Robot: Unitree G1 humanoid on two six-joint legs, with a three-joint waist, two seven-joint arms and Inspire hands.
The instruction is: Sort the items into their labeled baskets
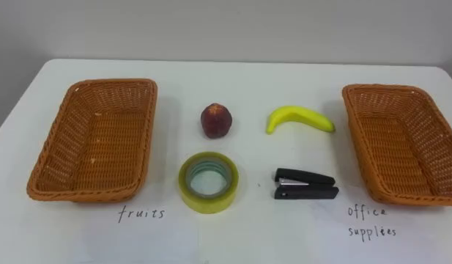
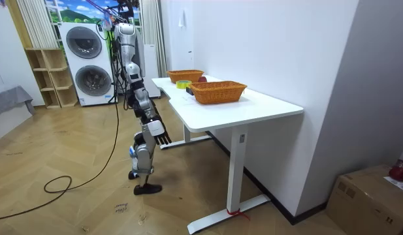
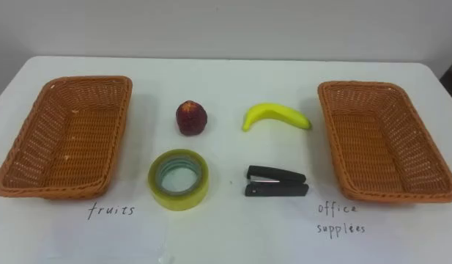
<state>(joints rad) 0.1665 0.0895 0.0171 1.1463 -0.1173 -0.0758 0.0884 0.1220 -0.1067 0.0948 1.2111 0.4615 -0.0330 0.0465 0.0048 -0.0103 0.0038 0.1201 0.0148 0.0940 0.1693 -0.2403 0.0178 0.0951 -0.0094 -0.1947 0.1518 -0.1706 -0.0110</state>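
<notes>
On the white table (image 1: 247, 235) lie a red peach-like fruit (image 1: 217, 120) and a yellow banana (image 1: 299, 117) in the far row. A roll of yellowish tape (image 1: 208, 199) and a black stapler (image 1: 305, 185) lie nearer to me. An empty wicker basket (image 1: 101, 139) stands at the left and another empty one (image 1: 401, 143) at the right. In the room view I stand at the table's long side, and my right hand (image 2: 157, 132) hangs open beside my thigh, below the tabletop.
A handwritten label is on the table in front of each basket. In the room view, two stacked washing machines (image 2: 87, 65) and a wooden shelf (image 2: 49, 78) stand behind me. A cardboard box (image 2: 371, 196) sits on the floor at the far right.
</notes>
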